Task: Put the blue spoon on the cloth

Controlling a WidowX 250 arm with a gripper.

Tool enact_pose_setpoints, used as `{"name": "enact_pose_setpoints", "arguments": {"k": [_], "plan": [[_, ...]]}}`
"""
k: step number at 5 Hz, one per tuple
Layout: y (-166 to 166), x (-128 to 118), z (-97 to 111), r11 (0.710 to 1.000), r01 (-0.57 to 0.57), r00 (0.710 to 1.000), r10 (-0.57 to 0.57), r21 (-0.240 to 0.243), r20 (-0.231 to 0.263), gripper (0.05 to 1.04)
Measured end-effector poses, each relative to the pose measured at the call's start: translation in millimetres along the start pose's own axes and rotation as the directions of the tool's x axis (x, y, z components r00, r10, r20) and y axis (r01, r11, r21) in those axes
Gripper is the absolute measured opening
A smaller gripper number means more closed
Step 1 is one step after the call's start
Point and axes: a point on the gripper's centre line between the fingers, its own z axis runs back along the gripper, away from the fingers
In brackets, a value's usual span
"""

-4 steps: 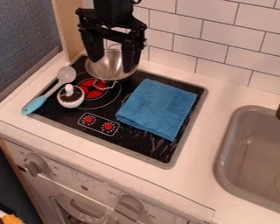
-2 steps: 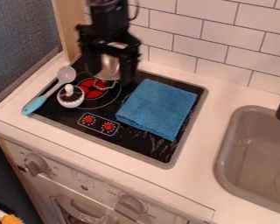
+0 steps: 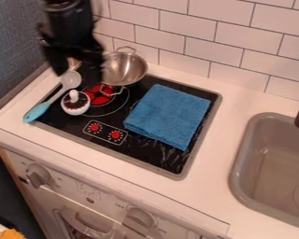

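Observation:
The black gripper [image 3: 77, 73] hangs at the upper left, open and blurred, above the bowl end of the spoon, with nothing seen between its fingers. The spoon [image 3: 54, 97] has a light blue handle and a grey bowl end; it lies slanted across the stove's left edge, handle toward the lower left. On the right half of the black stovetop lies the folded blue cloth [image 3: 168, 115], flat and apart from the spoon.
A metal pot [image 3: 125, 70] stands at the back of the stove [image 3: 151, 160]. Close beside the spoon is a small white-and-brown cupcake-like toy [image 3: 75, 103]. A grey sink [image 3: 242, 161] is at the right, and a tiled wall [image 3: 220, 42] rises behind.
From above the pot, the gripper has moved left to over the spoon's bowl end, bringing the pot into fuller view. Spoon and cloth have stayed put.

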Motion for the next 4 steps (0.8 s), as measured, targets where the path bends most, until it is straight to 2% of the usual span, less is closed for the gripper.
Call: {"name": "enact_pose_setpoints", "arguments": {"k": [1,2,3,4], "plan": [[28.6,-16.1,-13.4,0.999,0.033,0.999,-0.033,0.025,-0.002,0.998],[53.3,-32.9,-31.8,0.998,0.052,0.998,-0.053,-0.033,-0.038,0.998],[68.1,-48.4,-42.2,0.996,-0.031,0.999,0.028,-0.083,-0.031,0.998],[72.9,-51.8,-53.9,0.994,-0.060,0.997,0.056,-0.093,-0.055,0.998]]}}
